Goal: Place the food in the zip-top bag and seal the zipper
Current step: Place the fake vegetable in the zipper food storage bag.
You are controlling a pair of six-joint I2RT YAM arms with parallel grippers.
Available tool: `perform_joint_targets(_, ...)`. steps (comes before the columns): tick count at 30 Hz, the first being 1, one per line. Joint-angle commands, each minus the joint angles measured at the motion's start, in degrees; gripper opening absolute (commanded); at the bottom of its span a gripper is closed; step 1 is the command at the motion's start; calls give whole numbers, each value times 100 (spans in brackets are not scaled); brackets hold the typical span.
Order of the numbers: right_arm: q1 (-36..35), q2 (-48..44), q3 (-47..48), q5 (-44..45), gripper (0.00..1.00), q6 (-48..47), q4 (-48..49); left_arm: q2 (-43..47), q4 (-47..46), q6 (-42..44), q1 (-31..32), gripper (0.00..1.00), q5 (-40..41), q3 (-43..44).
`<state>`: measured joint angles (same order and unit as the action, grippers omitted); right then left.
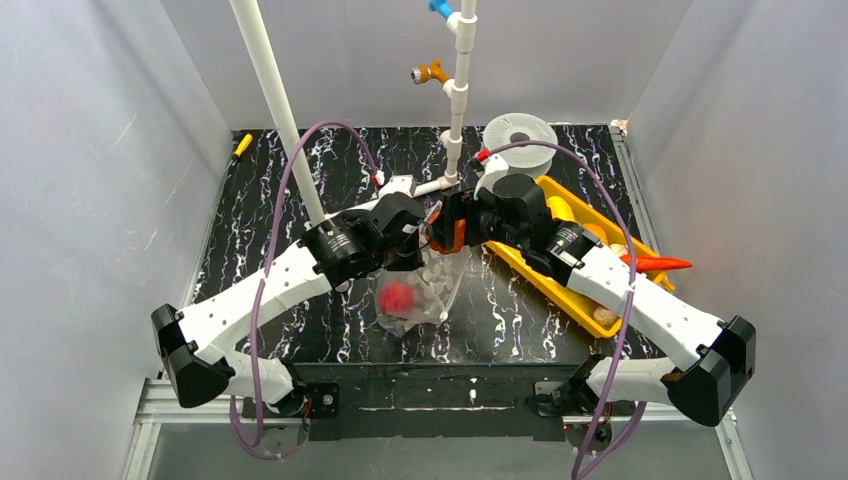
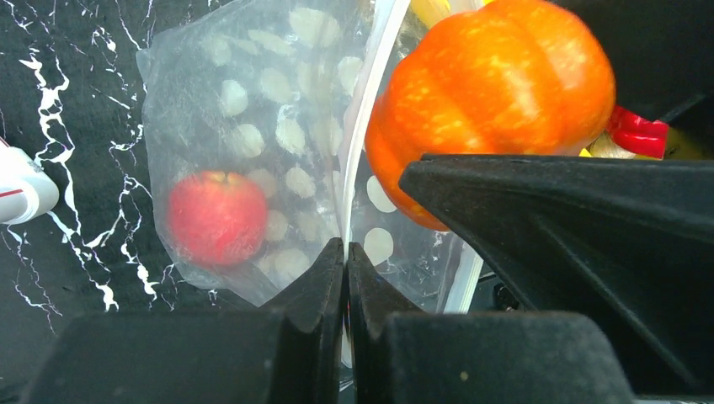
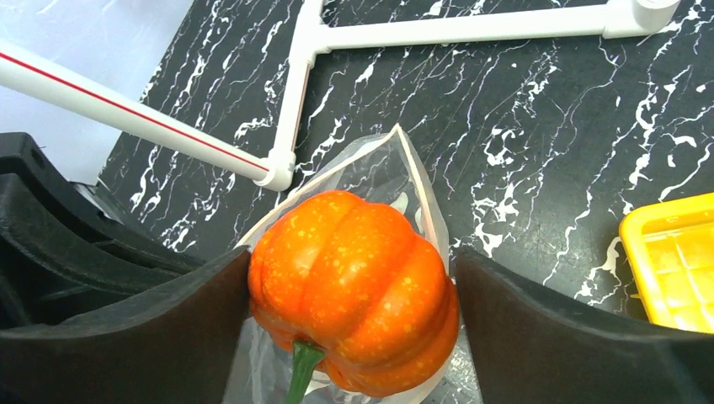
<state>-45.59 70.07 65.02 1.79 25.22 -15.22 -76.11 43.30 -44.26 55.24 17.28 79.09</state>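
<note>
Zip-top bag (image 1: 420,295) sags between the arms. The right gripper (image 3: 352,263) straddles the orange pepper (image 3: 354,295) at its mouth, fingers spread wide; gripping or not, I can't tell. The left gripper (image 2: 346,252) pinches the zipper (image 2: 370,101) edge. A red fruit (image 2: 217,217) sits inside. The danger is the pepper snagging the floppy rim and tumbling outside.

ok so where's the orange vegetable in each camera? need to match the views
Top: centre of the picture, only a sliver of the orange vegetable shows, just above the bag.
Left wrist: upper right, large, right of the bag.
Right wrist: bottom centre, green stem pointing down, over the bag.
Shared landmark: the clear dotted bag, in all three views.
</note>
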Motion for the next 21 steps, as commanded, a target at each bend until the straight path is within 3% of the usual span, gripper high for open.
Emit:
perform_joint_targets(1, -87, 60, 368, 181, 98, -97, 48, 335, -30, -74, -19, 0, 30, -6)
perform_joint_targets(21, -94, -433, 429, 320, 98, -66, -234, 395, -49, -88, -22, 0, 80, -110)
